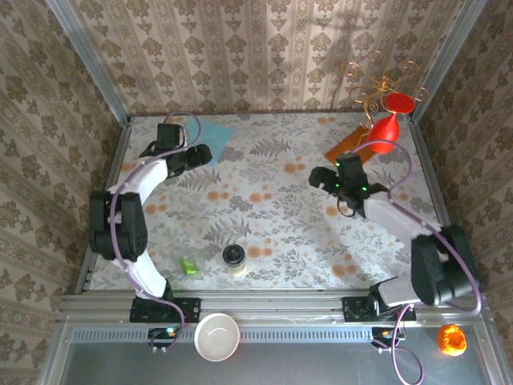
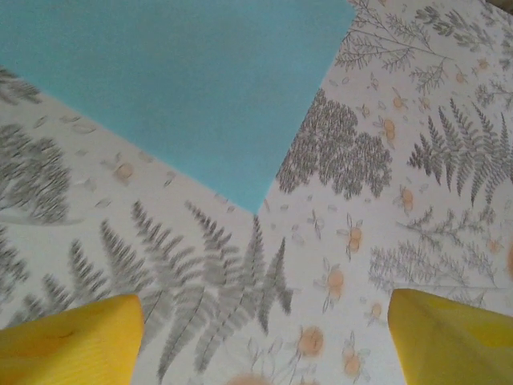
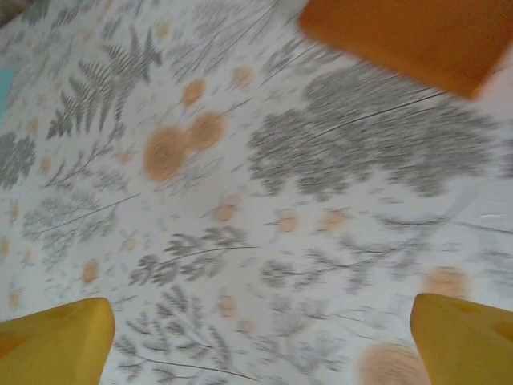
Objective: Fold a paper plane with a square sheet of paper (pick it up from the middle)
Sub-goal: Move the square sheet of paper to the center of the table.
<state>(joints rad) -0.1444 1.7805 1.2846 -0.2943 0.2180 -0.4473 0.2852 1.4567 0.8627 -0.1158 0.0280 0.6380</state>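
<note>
Left gripper point(image 2: 260, 353): spread wide, empty, low over the table point(image 2: 337, 241), just short of a corner of the paper point(image 2: 176, 80). I judge I should advance to its middle, then pinch lightly.

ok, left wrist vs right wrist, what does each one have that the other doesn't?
Left wrist: the square sheet of paper, flat on the floral tablecloth, one corner pointing toward the left gripper. Right wrist: a corner of the orange-brown sheet, top right, blurred; of the blue, at most a sliver at the left edge. Shared: that tablecloth, and yellow fingers spread wide with nothing between them, the right gripper included.
</note>
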